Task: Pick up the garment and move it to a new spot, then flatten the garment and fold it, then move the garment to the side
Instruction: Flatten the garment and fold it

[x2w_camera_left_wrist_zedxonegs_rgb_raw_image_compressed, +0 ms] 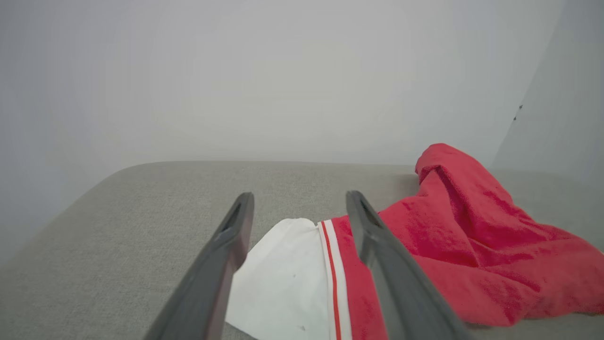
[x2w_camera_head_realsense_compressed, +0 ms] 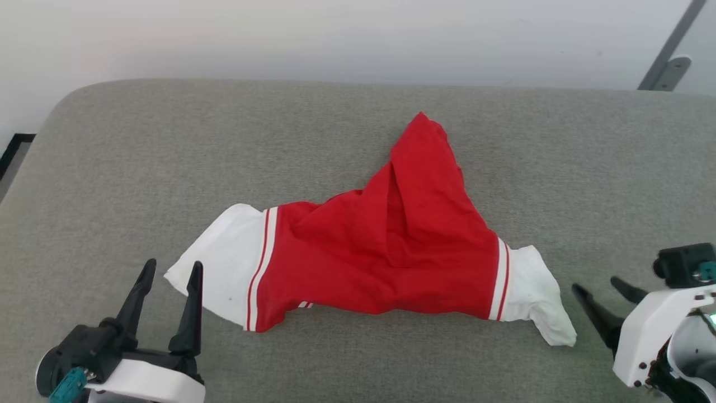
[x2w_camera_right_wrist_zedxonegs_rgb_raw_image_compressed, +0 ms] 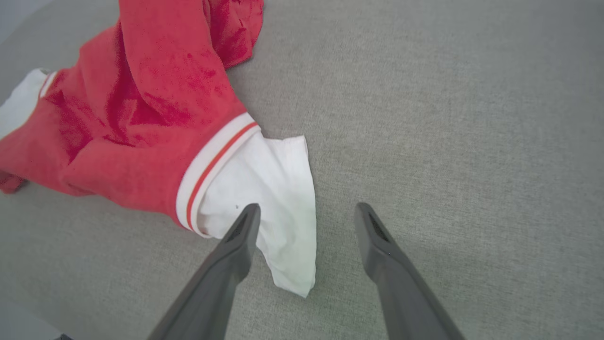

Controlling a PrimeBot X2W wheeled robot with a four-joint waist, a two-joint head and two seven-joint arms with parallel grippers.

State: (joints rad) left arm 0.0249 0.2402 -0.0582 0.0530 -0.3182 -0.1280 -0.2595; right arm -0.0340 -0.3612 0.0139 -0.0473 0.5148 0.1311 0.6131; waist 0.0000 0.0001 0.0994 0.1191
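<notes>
**Red shirt lies bunched on grey cushion, both claws wide open beside it**

The garment [x2w_camera_head_realsense_compressed: 386, 252] rests at the centre of a grey cushion [x2w_camera_head_realsense_compressed: 168, 140]. Its red body is crumpled into a rough triangle, with a peak of folded cloth pointing toward 12 o'clock in the head view. One white sleeve end [x2w_camera_head_realsense_compressed: 224, 263] spreads toward 8 o'clock, bordered by thin red-and-white striped trim. The other sleeve end [x2w_camera_head_realsense_compressed: 537, 291] trails toward 4 o'clock, its corner tapering to a point.

The left gripper [x2w_camera_head_realsense_compressed: 173, 264] stands at 7 o'clock, fingers spread and holding nothing. Its tips are at the outer edge of the nearer white sleeve, raised well above the cloth and not touching it. In the left wrist view that sleeve lies between and under the two dark fingers.

The right gripper [x2w_camera_head_realsense_compressed: 596, 284] sits at 4 o'clock, just beside the other sleeve's corner. Its jaws are also parted and empty. In the right wrist view one finger crosses over the white cloth while the other stands over bare cushion.

A pale wall [x2w_camera_head_realsense_compressed: 335, 33] runs behind, with a metal bracket [x2w_camera_head_realsense_compressed: 668, 70] at 1 o'clock.
</notes>
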